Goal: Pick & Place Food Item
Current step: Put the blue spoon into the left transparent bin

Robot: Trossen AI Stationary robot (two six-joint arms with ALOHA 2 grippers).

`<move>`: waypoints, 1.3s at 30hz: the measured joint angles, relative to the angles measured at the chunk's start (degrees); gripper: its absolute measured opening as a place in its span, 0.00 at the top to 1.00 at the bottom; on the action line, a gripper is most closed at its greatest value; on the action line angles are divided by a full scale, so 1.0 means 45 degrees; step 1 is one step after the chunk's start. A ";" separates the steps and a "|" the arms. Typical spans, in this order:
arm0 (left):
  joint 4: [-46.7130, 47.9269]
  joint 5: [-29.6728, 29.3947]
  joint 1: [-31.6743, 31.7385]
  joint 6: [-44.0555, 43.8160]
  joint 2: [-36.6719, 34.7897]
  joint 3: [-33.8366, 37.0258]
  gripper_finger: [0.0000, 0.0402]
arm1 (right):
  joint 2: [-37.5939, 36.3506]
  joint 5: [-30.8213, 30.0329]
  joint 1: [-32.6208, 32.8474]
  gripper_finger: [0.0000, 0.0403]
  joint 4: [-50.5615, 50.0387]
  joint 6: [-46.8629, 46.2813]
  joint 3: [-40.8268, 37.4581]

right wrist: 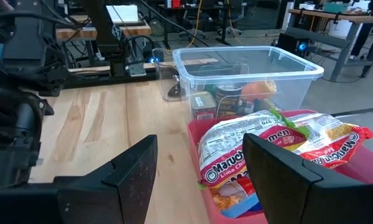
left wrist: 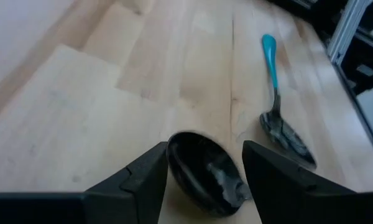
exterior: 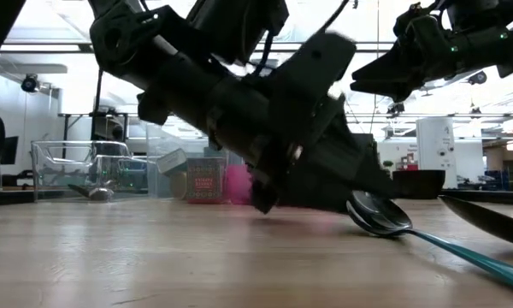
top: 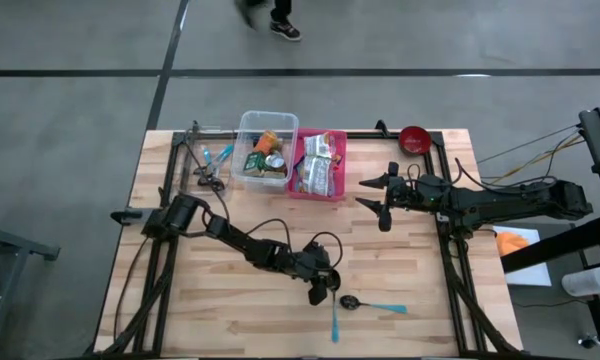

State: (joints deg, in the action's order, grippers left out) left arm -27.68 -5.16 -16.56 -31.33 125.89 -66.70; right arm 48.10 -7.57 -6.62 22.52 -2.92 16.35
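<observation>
Near the front edge of the wooden table (top: 230,290), the left gripper (top: 320,293) is low over the wood. Its fingers (left wrist: 143,180) are apart, with the dark bowl of a spoon (left wrist: 205,177) lying between them. A second spoon with a blue handle (top: 370,304) lies just beside it. There is lots of bare wood in the middle and at the front left.

At the back edge sit a clear tub (top: 266,150) and a pink bin (top: 320,165), touching. The pink bin holds noodle packs (right wrist: 280,146) that say "Maruchan Ramen". The right gripper (top: 380,198) hangs just beside the pink bin, fingers apart, holding nothing. A red bowl (top: 414,139) sits at the back right corner.
</observation>
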 joint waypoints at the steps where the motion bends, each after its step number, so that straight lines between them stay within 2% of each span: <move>1: 0.0049 0.0051 0.0000 0.0008 0.0044 -0.0009 0.49 | 0.0003 0.0000 -0.0003 0.42 0.0000 0.0007 0.0002; 10: 0.0019 0.0059 -0.0015 0.0004 0.0348 -0.0058 0.52 | 0.0002 0.0001 -0.0002 0.42 0.0001 0.0001 0.0002; 25: -0.0138 0.0106 0.0011 -0.0456 0.0372 -0.0058 0.96 | 0.0003 0.0000 -0.0003 0.42 0.0000 0.0016 0.0000; 39: -0.0049 0.0109 0.0034 -0.0424 0.0370 -0.0065 0.96 | 0.0005 0.0004 0.0000 0.42 0.0001 0.0016 0.0002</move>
State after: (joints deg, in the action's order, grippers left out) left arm -27.90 -4.67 -16.40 -33.23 127.56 -66.99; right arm 48.12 -7.55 -6.62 22.53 -2.85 16.36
